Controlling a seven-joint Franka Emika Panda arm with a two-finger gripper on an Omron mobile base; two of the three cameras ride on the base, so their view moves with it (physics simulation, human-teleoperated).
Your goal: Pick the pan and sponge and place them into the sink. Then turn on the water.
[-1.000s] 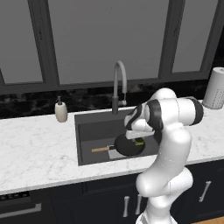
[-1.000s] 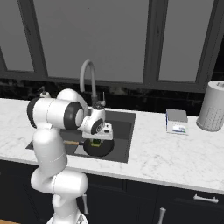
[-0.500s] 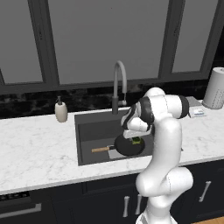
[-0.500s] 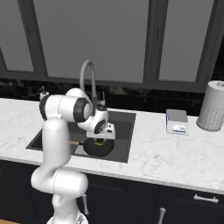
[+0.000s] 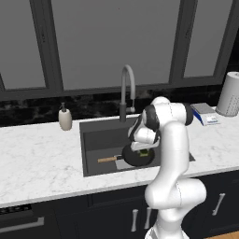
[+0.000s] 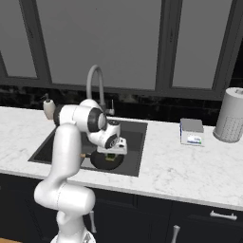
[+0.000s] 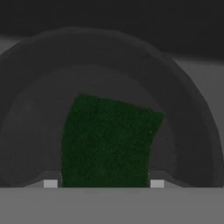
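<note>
The pan [image 5: 138, 157] lies on the floor of the sink [image 5: 93, 140], toward its front right, its pale wooden handle pointing left along the basin; the sponge [image 7: 107, 142] sits above the pan's bowl with its dark green scouring face toward the hand camera, and the hand [image 7: 103, 183] stands right over it, its two finger tips flanking the sponge's long sides; whether the sponge is resting on the pan or held just clear of it I cannot tell; the jaws stand part-way open at about the sponge's width, and from the hand view they appear to be closed on it rather than loose; the sponge should be light, soft and springy, so it will squash under a firm pinch and could spring or tip on release; the best hold is across its narrow width near the middle, as the fingers sit now; the scouring top looks rough enough not to slip; the pan by contrast is stiff and probably heavy toward its bowl, best taken near where the handle meets the rim; the faucet [image 5: 127, 91] rises behind the sink, with no stream seen; its lever, just beside the neck in the right base view, looks small and rigid, calling for a push rather than a pinch.
</note>
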